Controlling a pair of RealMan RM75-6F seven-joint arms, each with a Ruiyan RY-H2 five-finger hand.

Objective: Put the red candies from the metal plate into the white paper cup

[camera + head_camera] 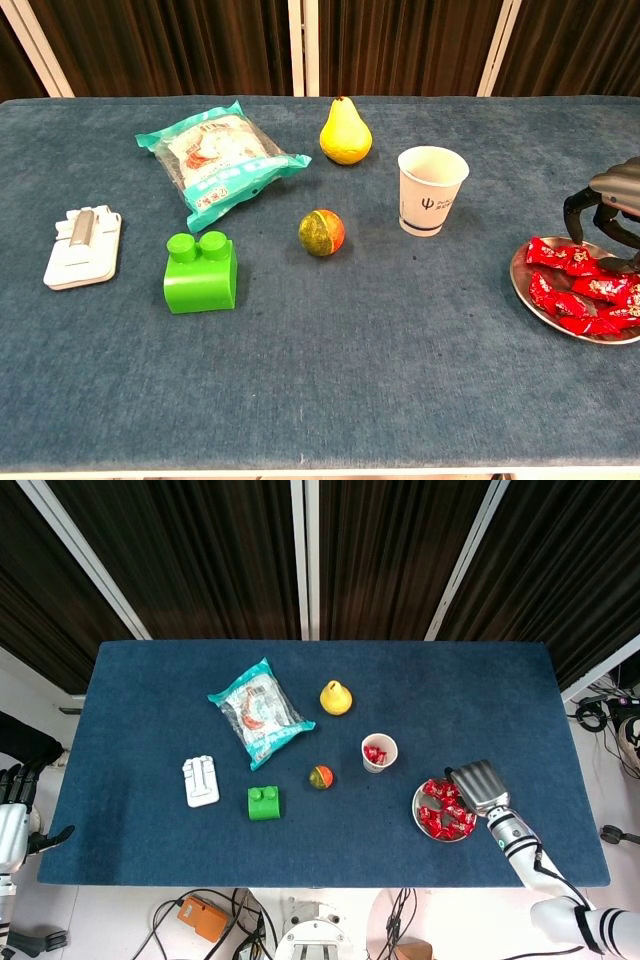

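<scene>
1. Table (150, 680): covered w/ blue cloth. Work is confined to its near-right area; snack bag (216, 159), pear (345, 133), green block (201, 272), white clip (82, 247) and small ball (321, 232) lie to the left and need not be disturbed.
2. Right hand (605, 212): positioned over the far edge of the plate, fingers curled downward and apart, tips just above or at the candies. Nothing is seen grasped; it is judged released. Contact w/ a wrapper cannot be confirmed.
3. Left hand (12, 815): parked off the table's left edge, fingers apart, holding nothing.
4. Metal plate (528, 290): near the right table edge. It is shallow and likely to slide, so downward press should be light.
5. White paper cup (431, 190): upright, apart from the plate, to its left and further back; red candy is already visible inside in the head view. Approx. approach from above is advised to avoid tipping.
6. Red candies (574, 288): piled on the plate. 1 piece at the pile's far edge should be pinched between thumb and finger, then lifted straight up before transfer.
</scene>
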